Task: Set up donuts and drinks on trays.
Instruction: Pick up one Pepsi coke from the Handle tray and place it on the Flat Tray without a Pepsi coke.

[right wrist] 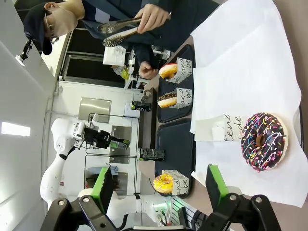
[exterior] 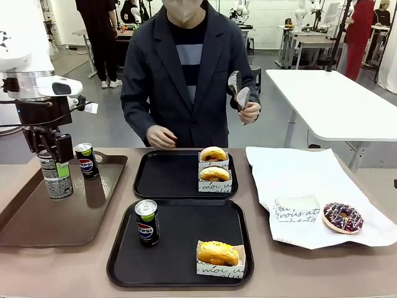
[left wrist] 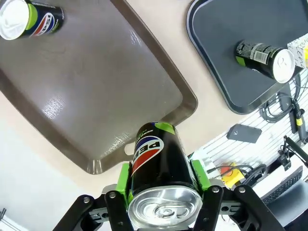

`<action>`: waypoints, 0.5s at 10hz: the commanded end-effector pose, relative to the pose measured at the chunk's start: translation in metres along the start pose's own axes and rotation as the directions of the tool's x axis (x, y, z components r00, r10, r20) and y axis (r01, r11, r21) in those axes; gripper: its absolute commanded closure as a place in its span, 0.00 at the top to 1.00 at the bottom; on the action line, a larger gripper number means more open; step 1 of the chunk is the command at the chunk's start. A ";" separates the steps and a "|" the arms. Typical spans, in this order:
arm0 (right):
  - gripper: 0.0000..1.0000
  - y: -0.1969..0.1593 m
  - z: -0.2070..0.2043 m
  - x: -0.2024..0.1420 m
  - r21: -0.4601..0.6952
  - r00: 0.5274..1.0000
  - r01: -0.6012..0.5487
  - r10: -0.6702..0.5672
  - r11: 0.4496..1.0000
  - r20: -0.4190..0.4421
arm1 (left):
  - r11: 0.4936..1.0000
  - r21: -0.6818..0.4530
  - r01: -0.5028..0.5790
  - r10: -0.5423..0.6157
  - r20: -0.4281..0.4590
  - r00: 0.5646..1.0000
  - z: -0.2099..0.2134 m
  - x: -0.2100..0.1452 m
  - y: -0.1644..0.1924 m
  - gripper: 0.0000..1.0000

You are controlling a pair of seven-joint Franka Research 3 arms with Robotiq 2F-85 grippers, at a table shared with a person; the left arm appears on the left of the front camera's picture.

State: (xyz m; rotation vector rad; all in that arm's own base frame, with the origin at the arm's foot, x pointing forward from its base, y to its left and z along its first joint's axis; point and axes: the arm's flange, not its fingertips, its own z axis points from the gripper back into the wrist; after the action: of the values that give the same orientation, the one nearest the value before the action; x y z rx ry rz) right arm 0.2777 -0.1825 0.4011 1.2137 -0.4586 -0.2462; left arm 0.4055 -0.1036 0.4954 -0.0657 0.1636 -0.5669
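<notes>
Logging the left side first: your left pincer [exterior: 54, 158] is clenched on a black Pepsi can [exterior: 57, 183]. In the left wrist view the green pads [left wrist: 124, 177] press both sides of that can [left wrist: 161, 159], just under its silver top. The can hangs upright over the brown tray [exterior: 37, 217]. Its base is clear of the tray floor.

A second can [exterior: 86, 160] stands on the same brown tray, near its far rim and just beside the held one. A third can [exterior: 147, 222] stands upright in the left half of the near black tray [exterior: 186, 236].

Donuts: one yellow-glazed donut [exterior: 218, 253] sits in a white paper sleeve at the near right corner of the near black tray. The far black tray [exterior: 167, 177] carries two sleeved yellow donuts [exterior: 213, 154] along its right edge, one behind the other. A dark sprinkled donut [exterior: 343, 217] lies bare on the white paper [exterior: 298, 171] spread on the bench to the right. An empty sleeve [exterior: 296, 209] lies just beside it.

Your right pincer [right wrist: 160, 187] is released, green pads wide apart with nothing between them, and it looks toward the sprinkled donut [right wrist: 263, 141].

Person at the far side: one hand [exterior: 249, 112] holds tongs [exterior: 237, 90] raised at chest height, and the other hand [exterior: 161, 136] rests at the bench edge behind the far black tray.
</notes>
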 end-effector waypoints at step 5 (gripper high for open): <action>1.00 0.000 -0.001 0.001 0.011 1.000 -0.006 0.006 1.000 0.000 | 1.000 -0.003 -0.015 0.015 0.013 1.000 0.013 -0.008 0.003 0.59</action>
State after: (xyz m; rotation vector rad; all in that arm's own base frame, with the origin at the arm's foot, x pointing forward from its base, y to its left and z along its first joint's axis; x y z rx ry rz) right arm 0.2777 -0.1825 0.4011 1.2138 -0.4585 -0.2462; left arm 0.4051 -0.0983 0.5026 -0.0682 0.1509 -0.5568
